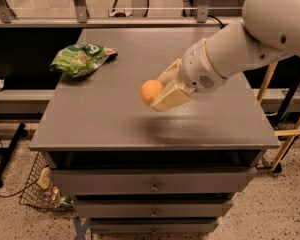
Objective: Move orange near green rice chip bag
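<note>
The orange (149, 90) is clamped in the jaws of the gripper (159, 92) over the worktop (115, 129), well apart from the green bag (80, 59).

The hand (159, 93) clasps the orange (150, 91) above the table (140, 49) — green rice chip bag (81, 59) well apart.
</note>
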`<act>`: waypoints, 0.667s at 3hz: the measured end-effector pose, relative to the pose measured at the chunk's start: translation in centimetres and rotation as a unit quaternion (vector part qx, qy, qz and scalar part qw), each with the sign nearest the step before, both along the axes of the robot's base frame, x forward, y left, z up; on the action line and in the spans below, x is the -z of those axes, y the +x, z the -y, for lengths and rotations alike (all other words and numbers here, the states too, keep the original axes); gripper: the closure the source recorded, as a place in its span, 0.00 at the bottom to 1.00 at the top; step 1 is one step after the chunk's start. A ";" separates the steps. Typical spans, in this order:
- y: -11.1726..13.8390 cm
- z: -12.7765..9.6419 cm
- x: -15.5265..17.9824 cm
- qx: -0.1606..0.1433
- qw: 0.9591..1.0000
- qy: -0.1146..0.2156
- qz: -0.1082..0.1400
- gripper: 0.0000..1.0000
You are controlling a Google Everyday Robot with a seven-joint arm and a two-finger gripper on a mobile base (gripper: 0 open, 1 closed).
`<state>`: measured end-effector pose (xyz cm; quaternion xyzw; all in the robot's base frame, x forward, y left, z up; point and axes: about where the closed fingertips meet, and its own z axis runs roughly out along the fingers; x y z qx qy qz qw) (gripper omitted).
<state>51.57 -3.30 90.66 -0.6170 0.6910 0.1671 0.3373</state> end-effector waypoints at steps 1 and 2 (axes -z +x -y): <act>0.0 0.0 0.0 0.000 1.000 0.000 0.000 1.00; 3.5 -1.7 -0.5 -0.004 1.000 0.017 0.013 1.00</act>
